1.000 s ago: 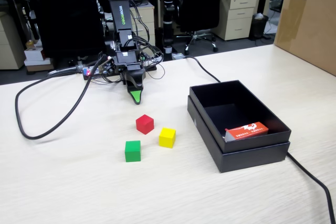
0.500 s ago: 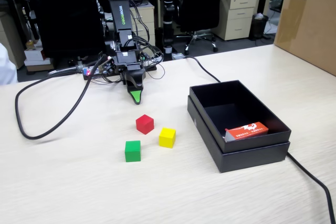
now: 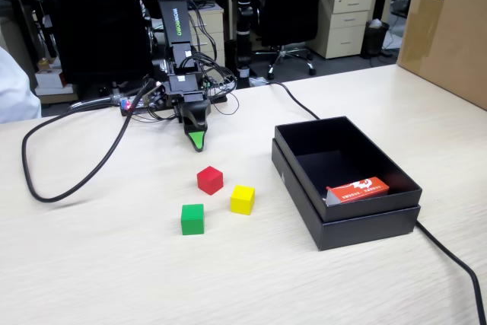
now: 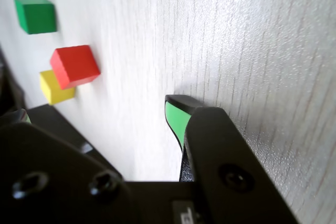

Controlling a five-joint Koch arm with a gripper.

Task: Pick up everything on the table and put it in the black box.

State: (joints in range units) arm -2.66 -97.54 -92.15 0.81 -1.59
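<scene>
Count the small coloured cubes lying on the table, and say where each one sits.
3, all on the table, left of the black box in the fixed view: red cube nearest the arm, yellow cube beside it, green cube nearest the camera. None seems hidden.

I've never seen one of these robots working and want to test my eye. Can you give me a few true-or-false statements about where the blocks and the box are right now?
1. The red cube sits on the table. True.
2. The green cube is already in the black box. False: it lies on the table, left of the box in the fixed view.
3. A red-and-white carton lies inside the black box. True.
4. The gripper is holding the yellow cube. False: the cube lies on the table, apart from it.
</scene>
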